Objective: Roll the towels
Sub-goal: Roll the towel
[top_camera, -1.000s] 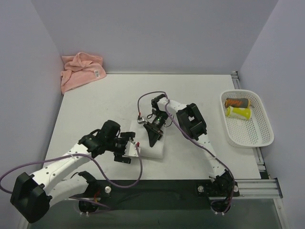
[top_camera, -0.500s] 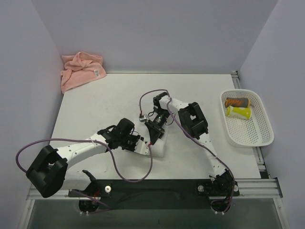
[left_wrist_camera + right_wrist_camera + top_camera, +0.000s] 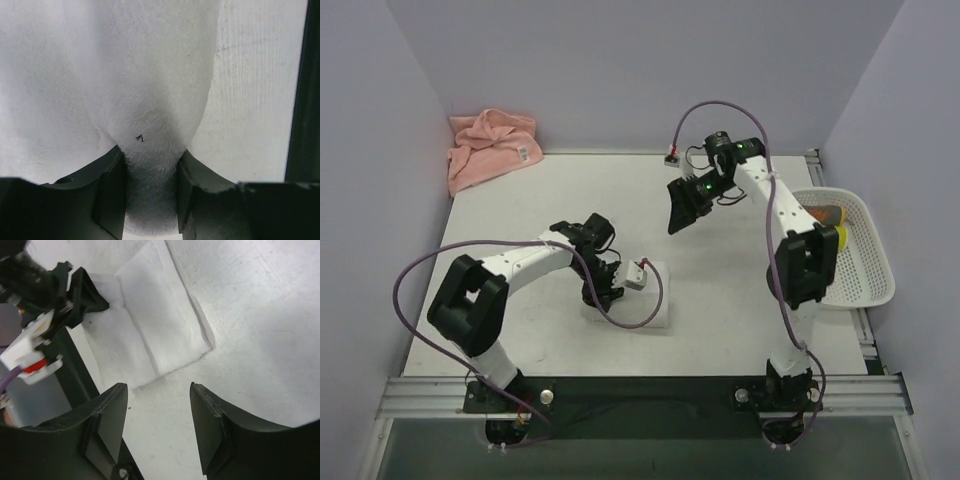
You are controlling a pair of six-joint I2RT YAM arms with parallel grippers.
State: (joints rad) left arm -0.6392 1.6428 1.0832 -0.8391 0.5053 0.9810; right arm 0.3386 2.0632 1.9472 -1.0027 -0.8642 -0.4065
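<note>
Left gripper [image 3: 150, 167] pinches a fold of the white towel [image 3: 125, 75], likely to start a roll; right gripper [image 3: 157, 395] hangs open (empty) above.

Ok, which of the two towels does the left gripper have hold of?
The white towel, lying folded in the middle: the left gripper pinches a fold of it. The pink towel lies crumpled in the far-left corner, untouched.

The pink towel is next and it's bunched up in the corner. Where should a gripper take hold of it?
Probably take the pink towel at the edge by its white tag, coming from above on the open side. The walls hem in its far and left sides, and that bunched edge faces the table.
</note>
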